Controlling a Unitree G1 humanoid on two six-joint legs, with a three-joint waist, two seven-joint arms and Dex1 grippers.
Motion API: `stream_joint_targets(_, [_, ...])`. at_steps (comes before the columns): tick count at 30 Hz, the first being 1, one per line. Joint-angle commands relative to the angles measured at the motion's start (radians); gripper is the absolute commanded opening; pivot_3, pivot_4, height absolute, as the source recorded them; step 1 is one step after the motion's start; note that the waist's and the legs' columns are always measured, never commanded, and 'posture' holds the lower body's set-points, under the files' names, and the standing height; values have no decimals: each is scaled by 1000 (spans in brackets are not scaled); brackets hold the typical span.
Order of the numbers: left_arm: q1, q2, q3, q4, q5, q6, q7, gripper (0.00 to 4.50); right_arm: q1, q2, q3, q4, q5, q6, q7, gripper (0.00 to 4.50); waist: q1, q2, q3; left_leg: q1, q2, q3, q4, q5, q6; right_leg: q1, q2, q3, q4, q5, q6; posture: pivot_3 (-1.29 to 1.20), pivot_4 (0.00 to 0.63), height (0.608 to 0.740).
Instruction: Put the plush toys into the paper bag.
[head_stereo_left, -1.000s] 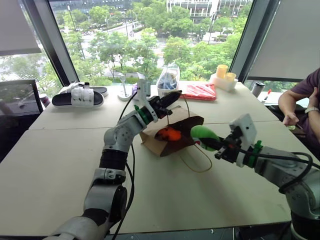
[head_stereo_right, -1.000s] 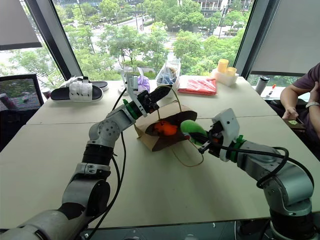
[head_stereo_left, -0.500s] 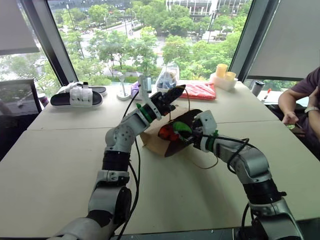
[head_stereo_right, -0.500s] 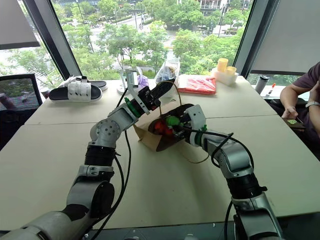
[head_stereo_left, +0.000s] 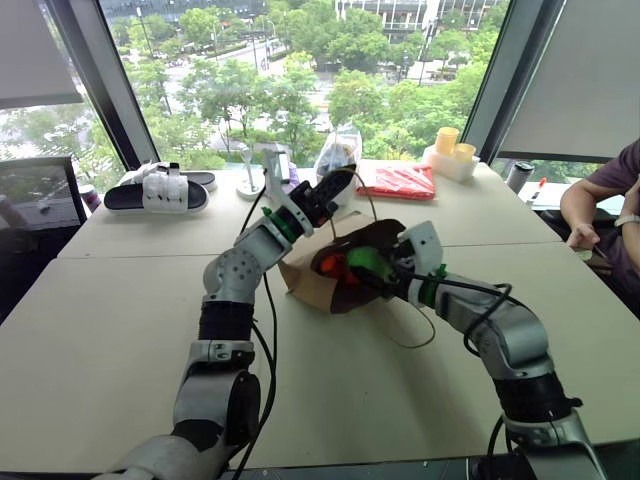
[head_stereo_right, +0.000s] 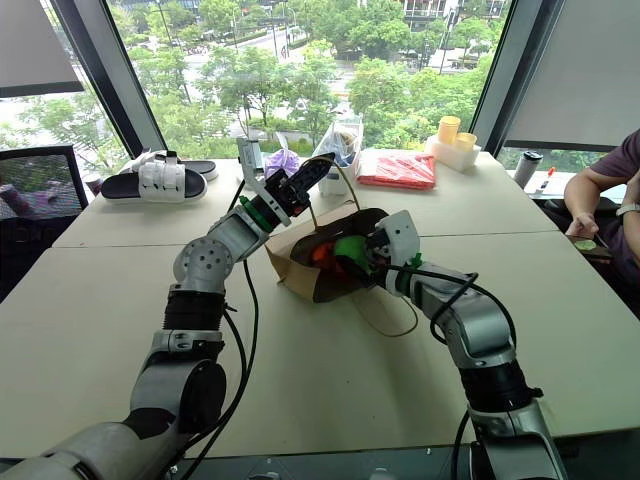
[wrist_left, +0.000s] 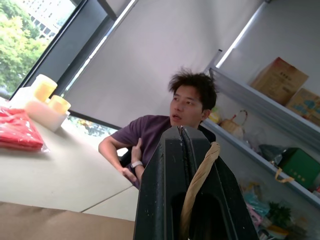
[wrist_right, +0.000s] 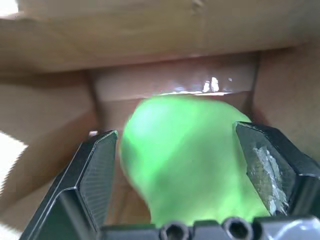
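**Operator:** My right hand (wrist_right: 187, 185) is inside the mouth of the paper bag (head_stereo_left: 310, 280), fingers spread wide, with the green plush toy (wrist_right: 185, 160) loose between them. My left hand (head_stereo_left: 335, 188), upper centre of the frame, is clamped on the bag's cord handle (wrist_left: 197, 185) and holds the mouth up.

**Spotter:** Where's the other toy?

**Operator:** The orange plush toy (head_stereo_left: 333, 265) lies in the bag, just left of the green one. So I judge both are in, or nearly; the green one sits at the opening and may need a nudge deeper before I back out.

**Spotter:** Room to withdraw?

**Operator:** The bag walls crowd my right fingers on both sides, so I'd pull straight back toward lower right. The worktop (head_stereo_left: 120, 330) there is bare apart from the second handle loop (head_stereo_left: 415, 335). A person (head_stereo_left: 600, 195) sits at the right edge, well apart.
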Motion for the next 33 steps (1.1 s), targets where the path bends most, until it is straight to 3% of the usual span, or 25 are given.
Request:
stream_joint_targets(1, [-41, -3, 9, 3, -11, -25, -5, 0, 25, -18, -108, -122, 90, 38, 11, 4187, -1, 0, 0, 0, 0, 0, 0, 0, 1, 0, 0, 0, 0, 0, 0, 0, 150, 740])
stream_joint_targets(8, [-52, -2, 12, 30, -12, -38, -8, 0, 165, -67, -385, -268, 381, 232, 16, 4187, 4, 0, 0, 1, 0, 0, 0, -2, 4, 1, 0, 0, 0, 0, 0, 0, 150, 740])
stream_joint_targets(13, [-51, -2, 10, 34, -14, -36, -14, 0, 392, -181, -473, -254, 385, 262, 46, 4187, 22, -1, 0, 1, 0, 0, 0, -4, 7, 2, 0, 0, -1, 0, 0, 0, 150, 740])
stream_joint_targets(17, [-58, -6, 10, 49, -8, -42, -21, 0, 492, -95, -475, -200, 406, 239, 9, 4187, 20, -1, 0, 2, 1, 3, 1, -4, 7, 2, 0, 1, -1, 0, 0, 0, 150, 740])
stream_joint_targets(25, [-63, 1, 14, 63, -3, -50, -24, 0, 493, 157, -437, -170, 535, 235, -101, 4187, 19, -1, 0, 3, 1, 3, 1, -4, 7, 2, 0, 1, 0, 0, 0, 0, 150, 740])
stream_joint_targets(28, [-58, 4, 10, 59, 1, -48, -23, 0, 491, 191, -408, -156, 537, 226, -129, 3314, 19, -1, 0, 3, 1, 3, 0, -4, 7, 2, 0, 1, 0, 0, 0, 0, 150, 740])
stream_joint_targets(33, [-58, 16, 2, 49, 6, -41, -30, 0, 468, 220, -431, -145, 603, 186, -160, 710, 21, -1, 0, 3, 1, 3, 1, -4, 7, 2, 0, 1, 0, 0, 0, 0, 150, 740])
